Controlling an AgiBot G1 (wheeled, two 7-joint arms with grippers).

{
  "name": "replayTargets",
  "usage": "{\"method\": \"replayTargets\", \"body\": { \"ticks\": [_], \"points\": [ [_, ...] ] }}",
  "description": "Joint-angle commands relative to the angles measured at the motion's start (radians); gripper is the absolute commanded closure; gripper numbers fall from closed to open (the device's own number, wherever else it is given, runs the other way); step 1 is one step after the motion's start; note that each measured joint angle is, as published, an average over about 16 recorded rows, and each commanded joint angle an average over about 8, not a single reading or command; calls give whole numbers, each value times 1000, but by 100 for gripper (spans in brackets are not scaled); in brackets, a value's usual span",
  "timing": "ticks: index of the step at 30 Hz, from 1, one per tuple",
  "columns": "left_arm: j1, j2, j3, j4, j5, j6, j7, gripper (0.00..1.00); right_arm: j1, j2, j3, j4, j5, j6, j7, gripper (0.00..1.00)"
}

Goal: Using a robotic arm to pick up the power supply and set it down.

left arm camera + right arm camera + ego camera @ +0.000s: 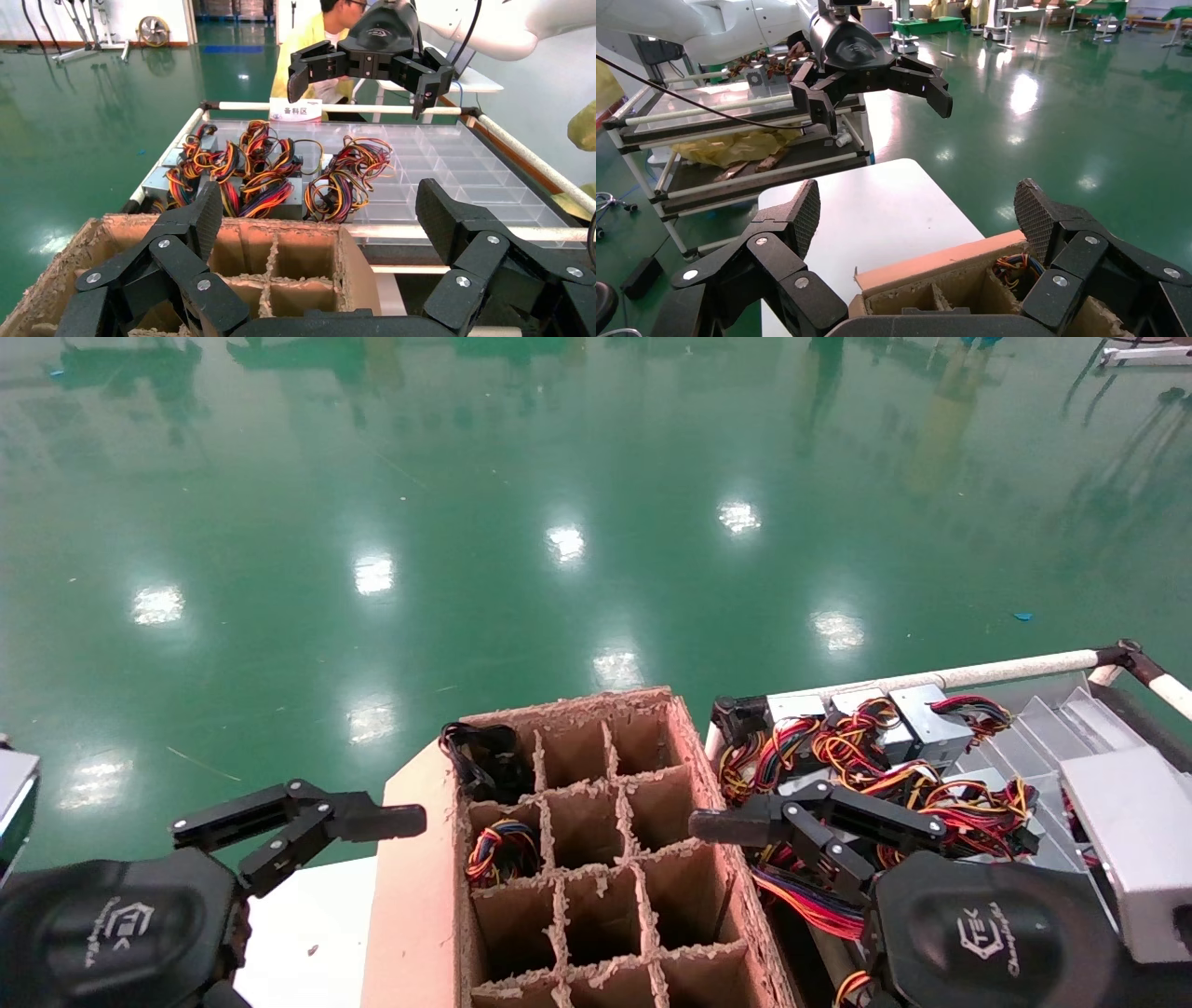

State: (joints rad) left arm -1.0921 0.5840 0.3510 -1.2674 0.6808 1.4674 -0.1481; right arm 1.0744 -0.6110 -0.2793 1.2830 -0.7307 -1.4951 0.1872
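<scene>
Power supply units (917, 724) lie in a heap on the clear tray (1085, 710) to the robot's right, grey boxes tangled in red, orange and yellow wires; which one has the tight coil I cannot tell from here. Beside the tray stands the cardboard box (596, 859), split by dividers into cells, likely so each unit gets its own slot. Two cells already hold wire bundles (503, 850). Both arms hang level on either side of the box, neither holding anything. The right gripper (745, 826) sits over the box's tray-side wall, fingers spread wide, the heap just behind it. The left gripper (307, 822) waits outside the opposite wall, over the white table (317, 915), fingers also wide.
</scene>
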Motion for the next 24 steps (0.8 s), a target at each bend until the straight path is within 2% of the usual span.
{"method": "replayTargets", "body": {
  "ticks": [1,9,10,12,17,18,20,24],
  "points": [
    [0,0,0,0,0,0,0,0,0,0,0,0,0,0,0,0],
    [0,0,0,0,0,0,0,0,0,0,0,0,0,0,0,0],
    [0,0,0,0,0,0,0,4,0,0,0,0,0,0,0,0],
    [0,0,0,0,0,0,0,19,0,0,0,0,0,0,0,0],
    [0,0,0,0,0,0,0,81,0,0,0,0,0,0,0,0],
    [0,0,0,0,0,0,0,89,0,0,0,0,0,0,0,0],
    [0,0,0,0,0,0,0,99,0,0,0,0,0,0,0,0],
    [0,0,0,0,0,0,0,95,0,0,0,0,0,0,0,0]
  ]
}}
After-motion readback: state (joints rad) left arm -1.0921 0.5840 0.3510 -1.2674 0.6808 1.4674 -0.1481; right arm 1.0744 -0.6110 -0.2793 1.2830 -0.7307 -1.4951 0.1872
